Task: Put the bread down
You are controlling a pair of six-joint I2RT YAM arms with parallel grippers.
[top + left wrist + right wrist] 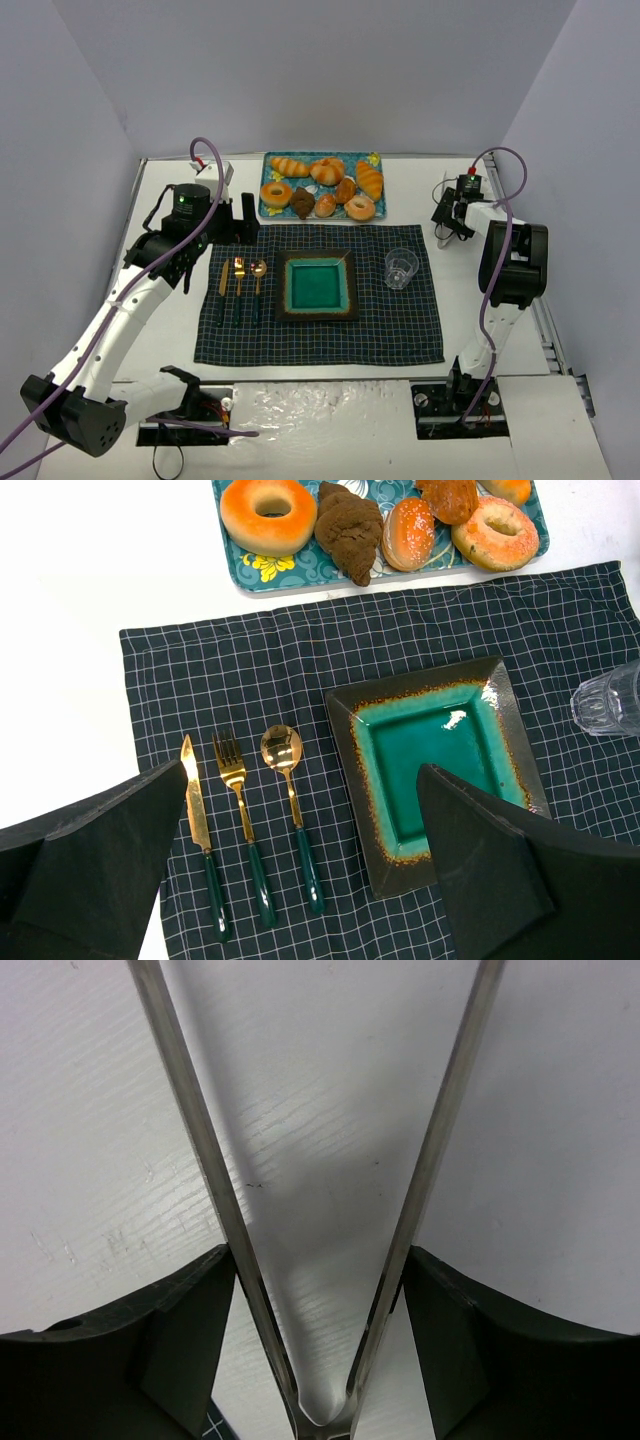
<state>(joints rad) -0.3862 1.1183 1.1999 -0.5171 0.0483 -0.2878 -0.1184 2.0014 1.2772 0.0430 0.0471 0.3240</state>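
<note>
Several breads lie on a blue patterned tray [268, 212] at the back: an orange doughnut [276, 193], a dark croissant [303, 203] and rolls. The left wrist view shows the doughnut [268, 512], dark croissant [348, 527] and a second doughnut [497, 532]. A teal square plate [317, 260] sits empty on the checked placemat [400, 330]. My left gripper [232, 220] is open and empty above the mat's left side, over the cutlery [302, 780]. My right gripper [447, 215] is shut on metal tongs [200, 1160], right of the tray over bare table.
A gold knife [194, 800], fork [234, 780] and spoon [283, 755] with green handles lie left of the plate [345, 720]. A clear glass [401, 268] stands right of the plate. White walls close in the table on three sides.
</note>
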